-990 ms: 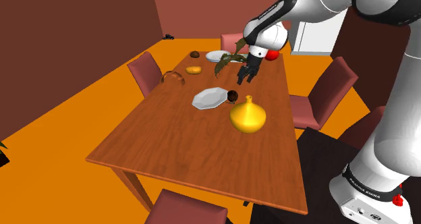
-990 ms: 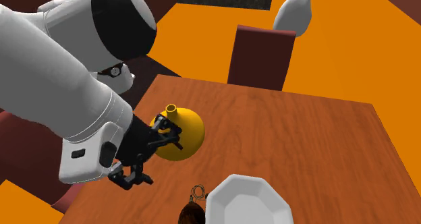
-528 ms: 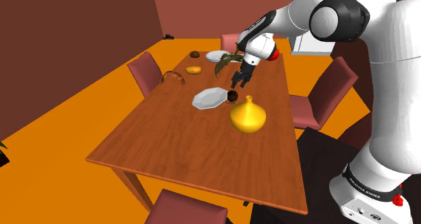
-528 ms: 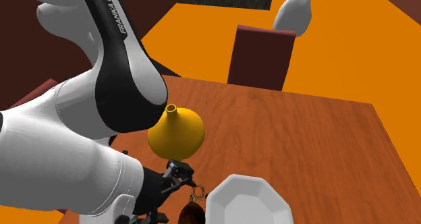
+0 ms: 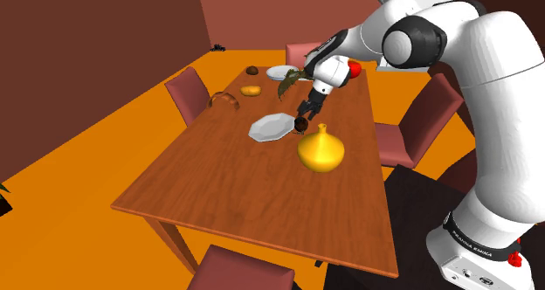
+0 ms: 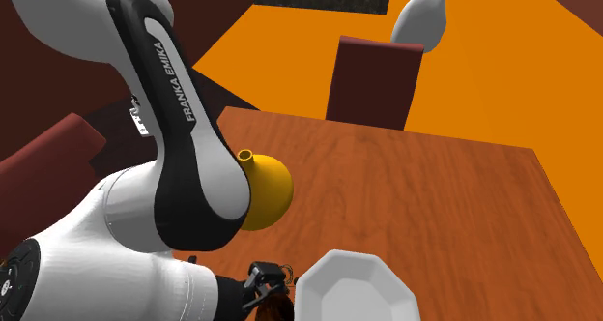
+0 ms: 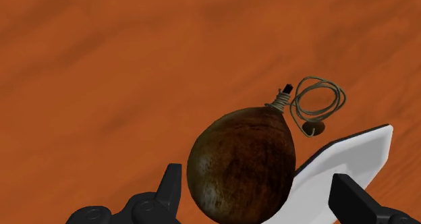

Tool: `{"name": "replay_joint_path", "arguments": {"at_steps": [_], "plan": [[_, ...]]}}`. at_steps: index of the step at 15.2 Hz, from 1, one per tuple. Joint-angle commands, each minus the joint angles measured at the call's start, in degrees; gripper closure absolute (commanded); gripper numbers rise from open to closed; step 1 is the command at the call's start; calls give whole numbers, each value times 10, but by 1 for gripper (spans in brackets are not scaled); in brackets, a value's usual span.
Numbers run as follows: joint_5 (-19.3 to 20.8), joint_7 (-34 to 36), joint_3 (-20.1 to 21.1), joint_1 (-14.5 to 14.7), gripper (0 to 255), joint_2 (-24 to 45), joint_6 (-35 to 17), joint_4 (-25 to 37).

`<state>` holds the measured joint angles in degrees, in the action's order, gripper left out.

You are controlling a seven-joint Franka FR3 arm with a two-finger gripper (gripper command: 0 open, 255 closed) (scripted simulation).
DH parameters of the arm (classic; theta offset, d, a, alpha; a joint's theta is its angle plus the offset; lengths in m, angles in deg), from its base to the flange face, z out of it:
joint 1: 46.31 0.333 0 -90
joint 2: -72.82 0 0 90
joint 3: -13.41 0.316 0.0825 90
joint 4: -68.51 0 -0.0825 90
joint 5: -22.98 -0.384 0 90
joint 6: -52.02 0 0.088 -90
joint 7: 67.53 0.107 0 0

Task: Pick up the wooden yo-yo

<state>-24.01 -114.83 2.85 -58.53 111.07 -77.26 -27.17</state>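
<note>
The wooden yo-yo (image 7: 241,163) is a dark brown rounded body with a thin coiled string (image 7: 318,102) at its tip. It lies on the wooden table against the edge of a white plate (image 7: 351,155). My gripper (image 7: 260,187) is open just above it, one black finger (image 7: 170,183) on each side of the body, neither touching. From the shoulder view the gripper (image 5: 305,115) hangs right over the yo-yo (image 5: 300,124), between the plate (image 5: 270,127) and a yellow vase (image 5: 320,149). In the second exterior view the yo-yo (image 6: 277,307) lies beside the plate (image 6: 354,290).
The yellow round vase (image 6: 267,189) stands close beside the yo-yo. Further along the table (image 5: 236,183) are a small basket (image 5: 224,99), an orange lump (image 5: 251,91), a second white plate (image 5: 280,72) and a leafy thing (image 5: 291,79). Dark red chairs (image 5: 186,93) ring the table.
The arm has swung down and toward the white plate. The gripper dropped from higher above the table to just over the yo-yo, fingers still apart.
</note>
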Motion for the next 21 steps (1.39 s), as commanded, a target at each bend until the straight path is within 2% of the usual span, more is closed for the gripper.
{"name": "replay_joint_path", "arguments": {"at_steps": [1, 3, 4, 13, 21], "plan": [[-6, -8, 3, -2, 0, 10, -8, 1], [-7, -10, 4, -3, 0, 13, -10, 2], [-8, -11, 4, -3, 255, 13, -10, 0], [-7, -10, 4, -3, 255, 13, -10, 2], [14, 18, -8, 5, 255, -28, 20, -4]]}}
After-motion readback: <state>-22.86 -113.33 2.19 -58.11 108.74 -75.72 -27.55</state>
